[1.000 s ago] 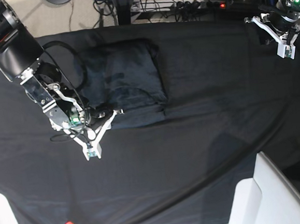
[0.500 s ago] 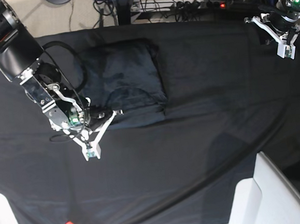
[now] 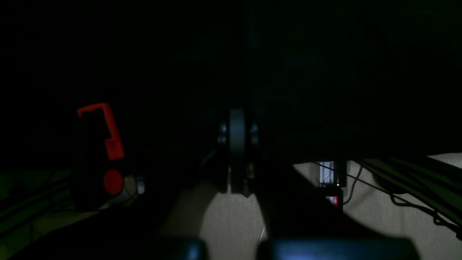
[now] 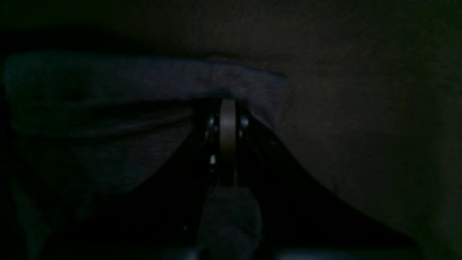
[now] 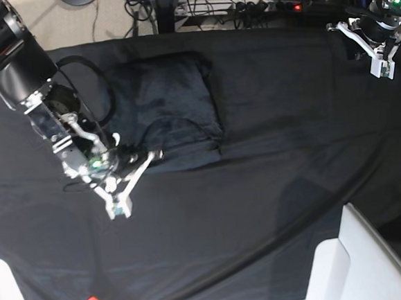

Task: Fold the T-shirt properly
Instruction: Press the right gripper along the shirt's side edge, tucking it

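a: t-shirt (image 5: 166,111) status? starting from the grippers.

b: right gripper (image 5: 119,206) fully closed, jaws pressed together in the right wrist view, nothing visibly clamped between them. sitting low over the table cloth (image 5: 275,130) at the shirt's near-left corner in the base view. white fingers (image 5: 134,172) splayed in a v just beside the shirt's near edge, maybe touching it; can't tell for sure.

a: shirt in the wrist view?

b: yes, grey knit fold (image 4: 144,83) lying right across the closed tips and off to one side. too dark to say whether cloth is pinched.

a: left?

b: left gripper (image 5: 384,66) closed too, empty, parked at the far corner of the table on the base view's right, well apart from the shirt. left wrist view nearly black: closed jaws in the middle, red clamp (image 3: 104,133) to one side, pale floor and cables (image 3: 404,180) beyond the table edge.

a: shirt layout?

b: folded to a rough rectangle, far-left part of the table. flat on the black cloth, curved collar seam visible near its near edge. white block (image 5: 362,262) at the near-right corner, well clear.
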`<control>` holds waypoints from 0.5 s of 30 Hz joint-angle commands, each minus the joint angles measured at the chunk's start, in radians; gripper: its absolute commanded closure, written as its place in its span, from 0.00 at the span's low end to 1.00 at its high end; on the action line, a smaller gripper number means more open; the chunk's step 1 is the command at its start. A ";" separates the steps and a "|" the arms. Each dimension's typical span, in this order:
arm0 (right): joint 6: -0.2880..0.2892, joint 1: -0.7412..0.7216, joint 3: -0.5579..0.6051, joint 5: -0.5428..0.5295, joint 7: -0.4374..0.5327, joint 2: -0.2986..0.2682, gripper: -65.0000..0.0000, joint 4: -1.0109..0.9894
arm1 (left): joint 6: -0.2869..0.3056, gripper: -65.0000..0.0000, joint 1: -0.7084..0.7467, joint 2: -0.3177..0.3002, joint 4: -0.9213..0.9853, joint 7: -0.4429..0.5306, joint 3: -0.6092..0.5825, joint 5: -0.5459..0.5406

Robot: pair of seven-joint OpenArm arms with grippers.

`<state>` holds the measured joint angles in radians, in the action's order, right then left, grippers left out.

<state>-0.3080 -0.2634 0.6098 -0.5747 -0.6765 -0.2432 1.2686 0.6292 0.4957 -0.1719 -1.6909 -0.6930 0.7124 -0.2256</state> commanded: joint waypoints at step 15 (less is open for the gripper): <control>-0.006 -0.026 -0.028 0.006 0.027 0.002 1.00 -0.033 | 0.001 1.00 -0.019 -0.013 0.015 0.014 0.006 -0.005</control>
<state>-0.3141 -0.2649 0.5892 -0.5716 -0.6685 -0.2375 1.2228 0.6292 0.4728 -0.1719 -1.6623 -0.6956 0.7128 -0.2184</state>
